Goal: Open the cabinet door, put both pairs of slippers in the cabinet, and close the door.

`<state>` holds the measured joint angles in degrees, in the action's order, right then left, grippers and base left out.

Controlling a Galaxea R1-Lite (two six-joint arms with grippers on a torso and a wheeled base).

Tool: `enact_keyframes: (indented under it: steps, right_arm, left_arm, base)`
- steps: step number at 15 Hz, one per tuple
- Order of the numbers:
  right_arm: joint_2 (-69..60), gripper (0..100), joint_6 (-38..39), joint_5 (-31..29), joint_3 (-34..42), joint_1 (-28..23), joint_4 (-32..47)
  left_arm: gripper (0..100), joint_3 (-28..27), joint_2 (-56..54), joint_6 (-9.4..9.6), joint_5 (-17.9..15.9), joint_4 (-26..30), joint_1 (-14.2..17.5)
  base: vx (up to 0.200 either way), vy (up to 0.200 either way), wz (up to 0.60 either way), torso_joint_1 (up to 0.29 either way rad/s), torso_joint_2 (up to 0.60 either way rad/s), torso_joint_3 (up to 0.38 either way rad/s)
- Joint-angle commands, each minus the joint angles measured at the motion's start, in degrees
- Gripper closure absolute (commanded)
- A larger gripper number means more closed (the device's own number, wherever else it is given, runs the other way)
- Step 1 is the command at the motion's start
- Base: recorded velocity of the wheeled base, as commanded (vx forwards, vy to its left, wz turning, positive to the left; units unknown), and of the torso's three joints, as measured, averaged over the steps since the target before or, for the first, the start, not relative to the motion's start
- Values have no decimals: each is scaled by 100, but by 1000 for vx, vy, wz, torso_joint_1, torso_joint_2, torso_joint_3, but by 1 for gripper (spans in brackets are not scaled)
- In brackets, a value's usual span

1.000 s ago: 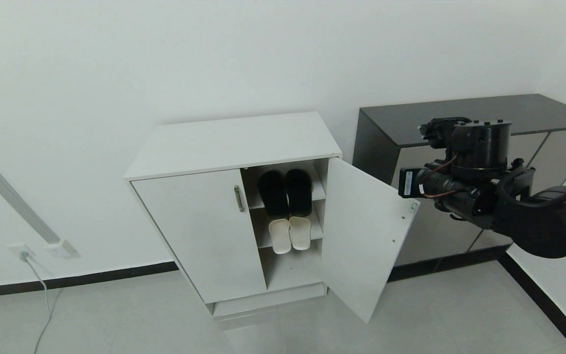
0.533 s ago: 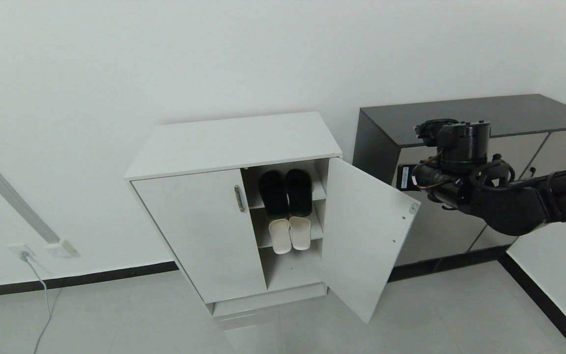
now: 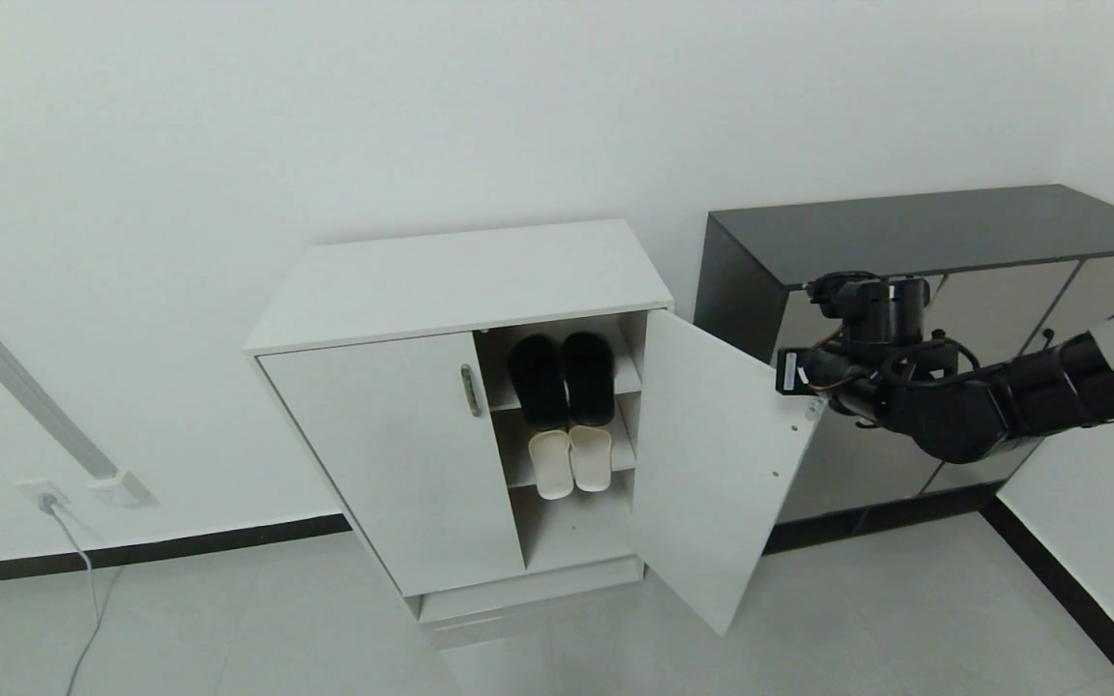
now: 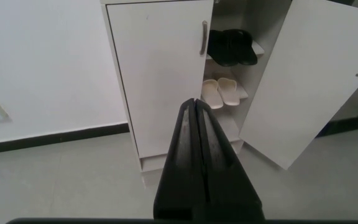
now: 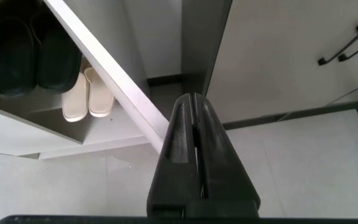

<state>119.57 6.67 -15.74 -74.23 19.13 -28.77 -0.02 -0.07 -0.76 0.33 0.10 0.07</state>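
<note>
The white cabinet [image 3: 460, 275] has its left door [image 3: 393, 454] closed and its right door [image 3: 712, 464] swung wide. A black pair of slippers [image 3: 562, 379] lies on the top shelf, and a white pair [image 3: 571, 461] on the shelf below. My right gripper [image 3: 791, 374] is shut and empty, right at the open door's outer free edge. In the right wrist view the right gripper [image 5: 193, 102] points at that door edge [image 5: 114, 93]. My left gripper [image 4: 194, 106] is shut, held low in front of the closed left door [image 4: 157, 74].
A dark sideboard [image 3: 924, 227] with grey fronts stands right of the cabinet, behind my right arm; its handles are well to the right of the right gripper. A wall socket with a cable [image 3: 49, 503] is at the far left. Bare tiled floor [image 3: 277, 628] lies in front.
My right arm has stretched forward and dropped a little, bringing its gripper in to the open door's outer edge. The door and both pairs of slippers have not visibly moved.
</note>
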Motion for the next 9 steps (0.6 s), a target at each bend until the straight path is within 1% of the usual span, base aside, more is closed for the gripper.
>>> enact_keyframes:
  steps: [1,6,8,9]
  right_arm:
    - [190,100,10,9,-101,-23,-6]
    - [190,100,10,9,-74,-32,-6]
    - [93,100,19,9,102,38,-15]
    - [-30,100,19,9,269,153,-23]
  left_arm:
    - [100,2,7,-4,2,-1,1]
    - [100,2,7,-4,2,-1,1]
    - [100,-6,7,-4,2,-1,1]
    - [100,-6,7,-4,2,-1,1]
  base:
    - [0,0,0,0,0,0]
    - [0,0,0,0,0,0]
    - [0,0,0,0,0,0]
    - [0,0,0,0,0,0]
